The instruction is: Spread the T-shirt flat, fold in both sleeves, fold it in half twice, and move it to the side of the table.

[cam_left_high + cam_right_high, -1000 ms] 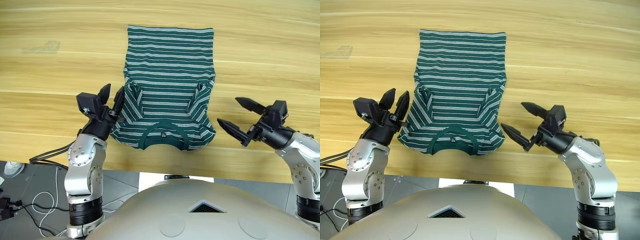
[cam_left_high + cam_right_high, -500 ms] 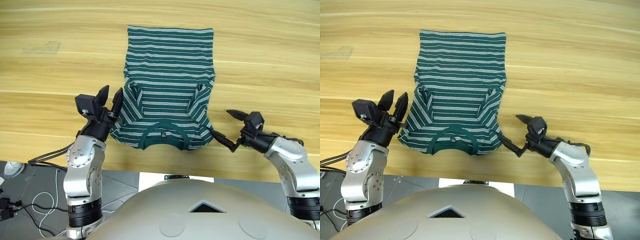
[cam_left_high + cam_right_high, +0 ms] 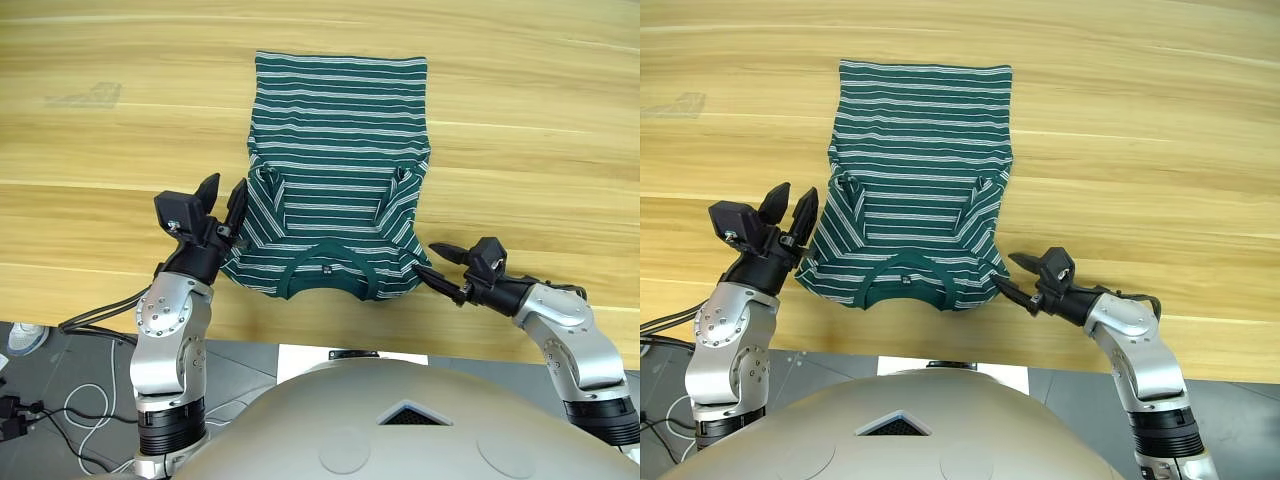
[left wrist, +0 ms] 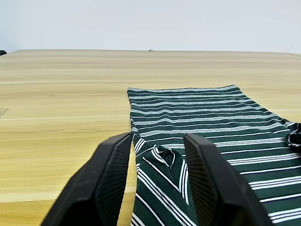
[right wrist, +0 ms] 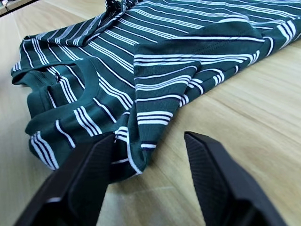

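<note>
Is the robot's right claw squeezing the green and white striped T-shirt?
No, the right gripper has its two fingers standing apart, open at the near corner of the green and white striped T-shirt.

You have bright, even light from above across the whole tabletop point(image 3: 520, 120), and the wood carries a faint, broad sheen toward its far edge. The T-shirt point(image 3: 338, 150) throws only a thin, soft shadow along its near edge. In the right wrist view the right gripper point(image 5: 149, 137) reads almost black, with deep shade under the shirt's near corner.
</note>
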You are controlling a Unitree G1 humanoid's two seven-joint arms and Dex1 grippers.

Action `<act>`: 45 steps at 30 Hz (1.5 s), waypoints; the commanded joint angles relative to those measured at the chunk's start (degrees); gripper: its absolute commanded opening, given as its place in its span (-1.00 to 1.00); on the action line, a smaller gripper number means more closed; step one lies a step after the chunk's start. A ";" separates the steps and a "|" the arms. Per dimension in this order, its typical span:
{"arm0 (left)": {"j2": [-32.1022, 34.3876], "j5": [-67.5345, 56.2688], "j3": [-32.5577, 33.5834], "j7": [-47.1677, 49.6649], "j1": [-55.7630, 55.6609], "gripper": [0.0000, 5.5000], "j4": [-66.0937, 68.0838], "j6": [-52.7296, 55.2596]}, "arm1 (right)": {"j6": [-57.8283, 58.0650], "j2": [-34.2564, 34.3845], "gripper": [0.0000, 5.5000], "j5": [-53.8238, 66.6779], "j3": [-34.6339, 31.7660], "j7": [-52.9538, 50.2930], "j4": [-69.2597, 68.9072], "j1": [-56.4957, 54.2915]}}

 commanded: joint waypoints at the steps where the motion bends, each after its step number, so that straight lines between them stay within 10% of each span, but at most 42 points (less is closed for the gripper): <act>1: -0.01 0.62 -0.12 -0.10 -0.43 -0.24 0.45 -0.28 | 0.66 -0.96 -0.23 -1.29 0.88 0.09 0.41 0.17; 12: -0.12 1.34 -0.48 -0.30 -0.96 -0.24 1.39 -0.78 | -0.51 -0.71 -1.00 -3.07 1.68 0.25 1.62 -0.17; 45: -0.36 1.06 -2.36 -1.38 0.05 -0.24 0.69 -1.61 | -16.34 -15.29 -0.84 -33.01 4.78 -1.82 -0.83 0.90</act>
